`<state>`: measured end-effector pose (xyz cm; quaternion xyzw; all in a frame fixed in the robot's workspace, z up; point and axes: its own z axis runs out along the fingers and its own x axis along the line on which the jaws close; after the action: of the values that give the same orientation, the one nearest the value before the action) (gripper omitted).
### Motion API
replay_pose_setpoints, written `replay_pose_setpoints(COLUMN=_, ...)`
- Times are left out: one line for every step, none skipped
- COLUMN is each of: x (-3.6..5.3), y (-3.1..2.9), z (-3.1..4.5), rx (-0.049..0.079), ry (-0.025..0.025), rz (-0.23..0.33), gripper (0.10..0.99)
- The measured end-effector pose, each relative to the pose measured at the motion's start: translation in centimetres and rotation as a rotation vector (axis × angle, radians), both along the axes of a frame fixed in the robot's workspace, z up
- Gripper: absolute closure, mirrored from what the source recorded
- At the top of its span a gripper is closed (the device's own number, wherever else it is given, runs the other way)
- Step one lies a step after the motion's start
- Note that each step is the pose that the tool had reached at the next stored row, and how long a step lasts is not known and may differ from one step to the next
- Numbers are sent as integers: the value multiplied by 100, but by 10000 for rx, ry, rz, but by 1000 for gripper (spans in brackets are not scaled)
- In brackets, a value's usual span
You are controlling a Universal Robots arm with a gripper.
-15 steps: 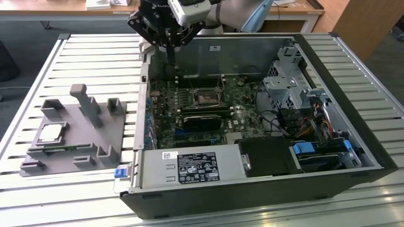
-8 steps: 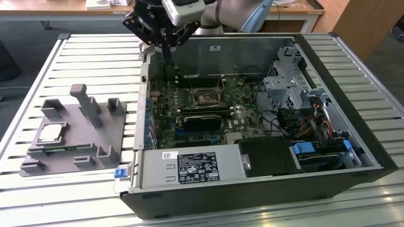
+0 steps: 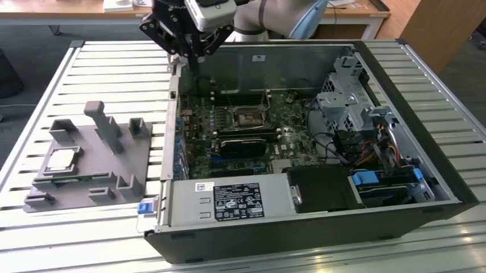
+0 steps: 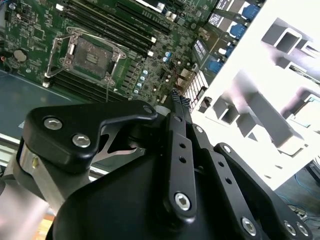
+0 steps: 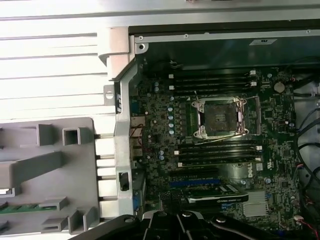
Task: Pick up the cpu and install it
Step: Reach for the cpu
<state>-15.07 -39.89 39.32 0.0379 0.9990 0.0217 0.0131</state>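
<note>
In the exterior view the gripper [image 3: 190, 57] hangs at about eleven o'clock, over the case's [image 3: 304, 227] far corner on the exterior view's left, just above the wall's edge. Its claw is pressed together and pinches nothing; in the second wrist view the ribbed fingertips [image 4: 175, 97] meet. The cpu [image 3: 61, 160] lies flat on the grey tray [image 3: 114, 165], at about eight o'clock from the gripper and well apart from it, on the slatted table [image 3: 114, 68] beside the case. Just beside the cpu, toward six o'clock, a green memory stick [image 3: 72, 181] sits in the tray. The socket [image 3: 244, 118] on the board lies at about five o'clock from the gripper; both wrist views show its metal frame [image 5: 220, 117] between rows of memory slots.
</note>
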Motion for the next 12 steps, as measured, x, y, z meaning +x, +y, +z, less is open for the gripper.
replay_pose_setpoints(x=-9, y=0, z=0, rx=0, ry=0, rz=0, gripper=980)
replay_pose_setpoints(x=-18, y=0, z=-1, rx=2, ry=0, rz=0, gripper=980)
replay_pose_setpoints(x=-27, y=0, z=0, rx=1, ry=0, rz=0, gripper=980)
replay_pose_setpoints(x=-37, y=0, z=0, rx=2, ry=0, rz=0, gripper=980)
replay_pose_setpoints(x=-47, y=0, z=-1, rx=3, ry=0, rz=0, gripper=980)
replay_pose_setpoints(x=-56, y=0, z=-1, rx=3, ry=0, rz=0, gripper=980)
replay_pose_setpoints(x=-65, y=0, z=-1, rx=3, ry=0, rz=1, gripper=980)
replay_pose_setpoints(x=-74, y=0, z=-1, rx=5, ry=0, rz=1, gripper=980)
replay_pose_setpoints(x=-83, y=0, z=-1, rx=6, ry=0, rz=1, gripper=980)
replay_pose_setpoints(x=-92, y=0, z=-2, rx=7, ry=0, rz=1, gripper=980)
replay_pose_setpoints(x=-102, y=0, z=-2, rx=7, ry=-1, rz=1, gripper=980)
replay_pose_setpoints(x=-112, y=0, z=-2, rx=7, ry=0, rz=1, gripper=980)
